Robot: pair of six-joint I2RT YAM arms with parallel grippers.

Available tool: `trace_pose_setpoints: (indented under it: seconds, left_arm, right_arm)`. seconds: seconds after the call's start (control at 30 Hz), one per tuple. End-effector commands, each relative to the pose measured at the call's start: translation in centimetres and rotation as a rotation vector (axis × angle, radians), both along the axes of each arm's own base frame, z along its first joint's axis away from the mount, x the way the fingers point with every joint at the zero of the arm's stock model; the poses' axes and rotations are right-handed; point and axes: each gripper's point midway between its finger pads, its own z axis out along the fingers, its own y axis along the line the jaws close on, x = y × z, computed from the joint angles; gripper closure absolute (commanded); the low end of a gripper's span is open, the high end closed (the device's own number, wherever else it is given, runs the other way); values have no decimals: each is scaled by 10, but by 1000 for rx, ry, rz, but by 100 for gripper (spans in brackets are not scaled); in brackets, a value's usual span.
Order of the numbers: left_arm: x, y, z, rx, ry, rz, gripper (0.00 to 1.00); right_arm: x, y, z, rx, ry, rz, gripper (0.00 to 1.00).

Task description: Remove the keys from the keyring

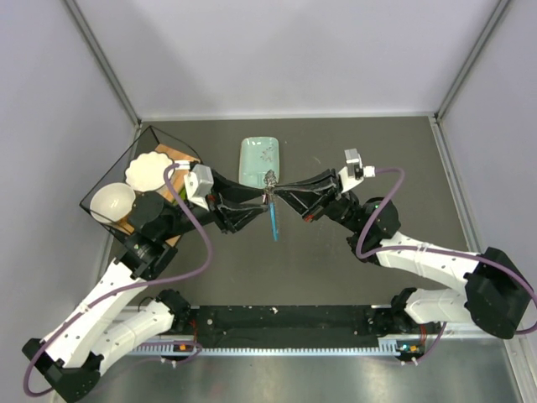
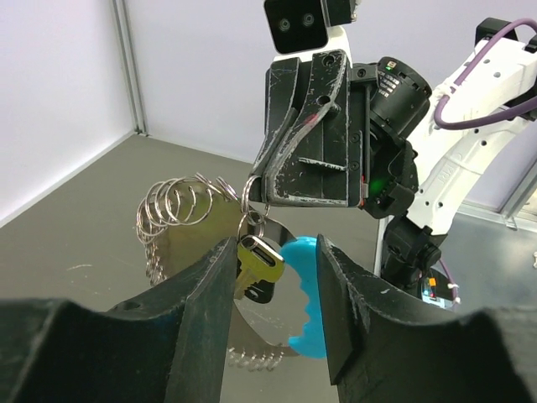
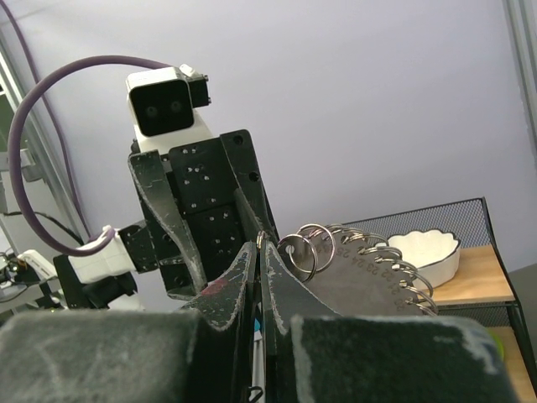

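The keyring [image 1: 270, 179] hangs in the air between my two grippers above the table's middle, its blue tag [image 1: 274, 220] dangling below. My right gripper [image 3: 262, 248] is shut on a thin ring [image 2: 252, 191] of the cluster. In the left wrist view a yellowish metal key [image 2: 257, 259] and a small black piece [image 2: 262, 290] hang from that ring, with the blue tag [image 2: 304, 295] beside them. My left gripper [image 2: 275, 245] is open, its fingers on either side of the key and tag. A curved metal plate carrying several rings [image 2: 176, 206] hangs with the bunch.
A pale green dish [image 1: 260, 159] lies just behind the grippers. A black wire basket [image 1: 101, 180] at the back left holds white bowls [image 1: 149, 170] on a wooden board. The right arm [image 1: 436, 269] crosses the right side of the table.
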Motion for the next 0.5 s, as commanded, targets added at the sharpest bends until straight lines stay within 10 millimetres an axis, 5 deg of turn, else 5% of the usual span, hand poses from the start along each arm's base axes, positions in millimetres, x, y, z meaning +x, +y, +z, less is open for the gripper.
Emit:
trace_pose_setpoints:
  seconds: [0.0,0.33,0.47]
  left_arm:
    - [6,0,4,-11,-37,26,54]
    - [6,-7,-10,19,-13,-10,73]
    - [3,-8,-10,17,-8,-33,90]
  right_arm:
    - [-35,-46,71,285,-232,-5,100]
    - [-37,-47,75,295,-235,1,100]
    - [-37,-47,75,295,-235,1,100]
